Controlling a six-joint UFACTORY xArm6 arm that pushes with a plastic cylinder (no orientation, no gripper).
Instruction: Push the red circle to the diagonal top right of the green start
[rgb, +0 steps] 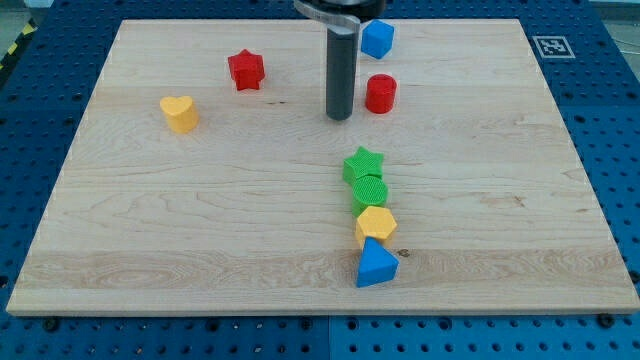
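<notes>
Light wooden surface (200, 210), rectangular board on a blue perforated base (620, 150). On the surface: yellow heart (180, 113) at the view's left, red star (245, 69) up and right of it, blue block (377, 38) near the view's top edge, shape unclear, red circle (380, 94) below it. Lower centre, a tight column running downward: green star (363, 163), green circle (370, 190), yellow hexagon (376, 224), blue triangle (376, 264), each touching the next. My tip (339, 116) meets the surface just left of the red circle, small gap between them.
</notes>
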